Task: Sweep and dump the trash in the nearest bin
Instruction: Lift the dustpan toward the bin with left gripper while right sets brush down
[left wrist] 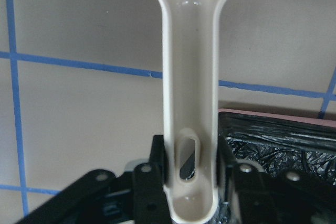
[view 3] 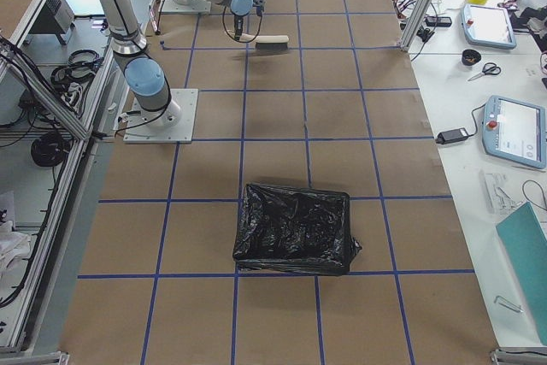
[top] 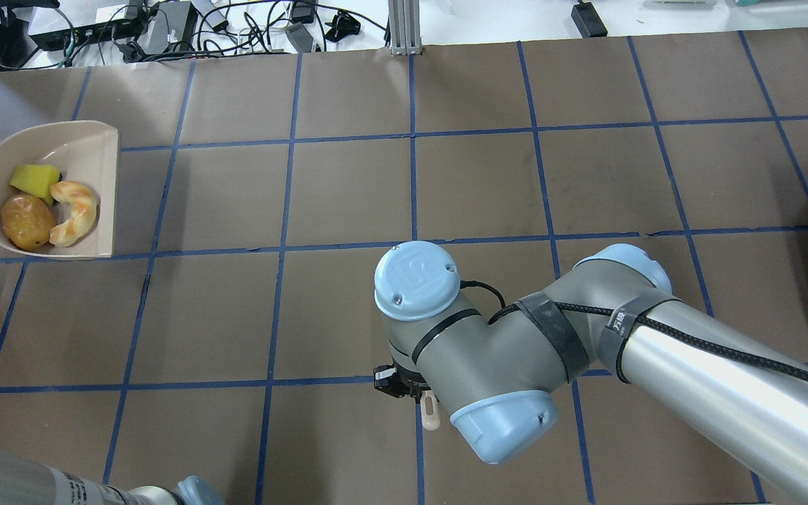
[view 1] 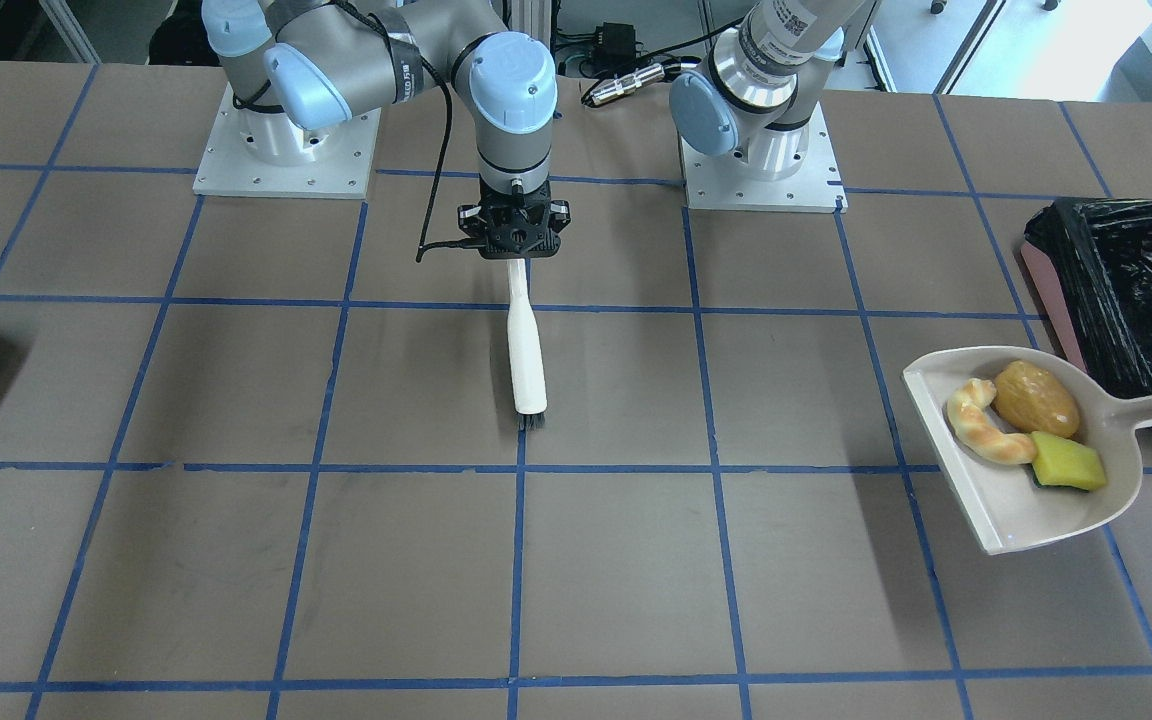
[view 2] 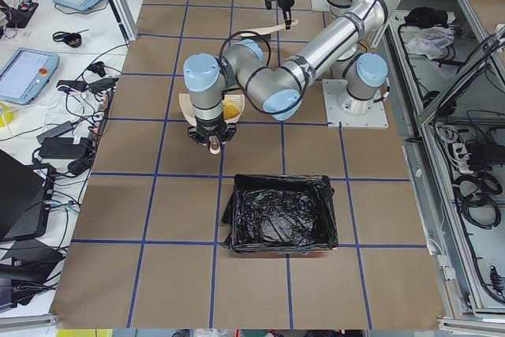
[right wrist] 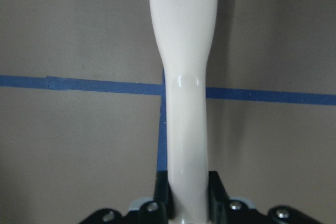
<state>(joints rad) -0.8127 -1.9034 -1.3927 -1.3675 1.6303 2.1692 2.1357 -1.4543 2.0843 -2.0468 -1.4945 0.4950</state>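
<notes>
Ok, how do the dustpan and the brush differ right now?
The dustpan is a broad beige scoop carrying the trash; the brush is a slim white stick with dark bristles, carrying nothing. The dustpan is beside the bin; the brush is mid-table. Shared: each is gripped by its handle, dustpan in the left claw, brush in the right claw.

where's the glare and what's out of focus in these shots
Left wrist view: glare streaks along the dustpan handle, bottom edge soft. Right wrist view: soft sheen on the brush handle, whole frame slightly blurred. Overhead view: strong glare on the right arm's metal tube. Front-facing view: glints on the bin bag.
</notes>
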